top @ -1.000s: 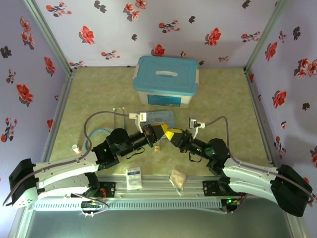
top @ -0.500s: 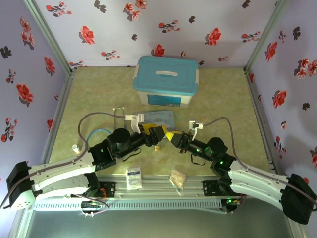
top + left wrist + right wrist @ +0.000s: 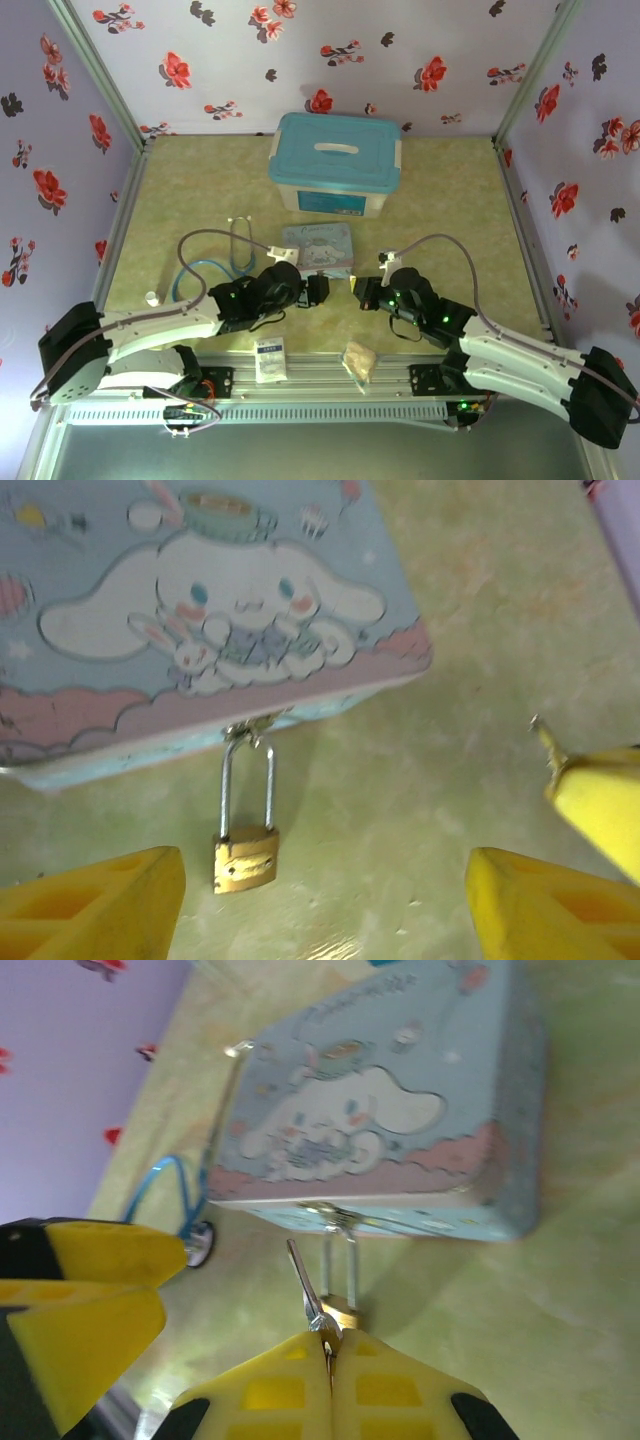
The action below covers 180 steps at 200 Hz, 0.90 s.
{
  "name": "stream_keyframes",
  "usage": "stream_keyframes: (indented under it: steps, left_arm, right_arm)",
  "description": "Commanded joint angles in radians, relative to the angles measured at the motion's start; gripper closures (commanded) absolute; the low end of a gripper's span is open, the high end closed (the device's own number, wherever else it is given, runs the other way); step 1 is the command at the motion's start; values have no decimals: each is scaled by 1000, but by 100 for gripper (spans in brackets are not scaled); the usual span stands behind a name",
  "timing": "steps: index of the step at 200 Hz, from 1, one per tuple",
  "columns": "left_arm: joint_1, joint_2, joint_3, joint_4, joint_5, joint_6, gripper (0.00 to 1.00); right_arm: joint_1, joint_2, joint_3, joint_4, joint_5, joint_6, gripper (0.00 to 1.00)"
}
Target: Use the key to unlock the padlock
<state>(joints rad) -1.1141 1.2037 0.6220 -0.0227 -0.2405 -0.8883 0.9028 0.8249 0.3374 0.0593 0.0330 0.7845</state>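
The padlock [image 3: 245, 860] hangs from the latch of the closed cartoon tin [image 3: 200, 610], its body on the table [image 3: 480, 630]. The right gripper [image 3: 328, 1345] pinches the key [image 3: 303, 1278] well above it — the left gripper [image 3: 320, 910] is spread wide. Both have pulled back, uncovering the tin.

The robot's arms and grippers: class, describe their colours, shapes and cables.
The left arm and right arm have white links, black joints and looping grey cables. The left gripper and right gripper have bright yellow wedge-shaped fingers with hollow pockets.
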Motion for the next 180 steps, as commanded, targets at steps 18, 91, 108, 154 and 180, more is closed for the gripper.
stream_keyframes:
  steps: [18,91,108,154,180]
  left_arm:
    - [50,110,-37,139,141,50,29]
    - [96,249,-73,331,199,117,36]
    - [94,276,-63,328,206,136,39]
    - [90,320,-65,308,152,137,45]
    - [75,355,-65,313,133,132,46]
  right_arm:
    - [-4,7,6,-66,34,-11,99]
    - [-4,-73,-56,-34,15,16,98]
    - [-5,-77,-64,-31,13,21,98]
    - [-4,-71,-68,-23,18,25,98]
    - [-4,-61,-67,-16,11,25,98]
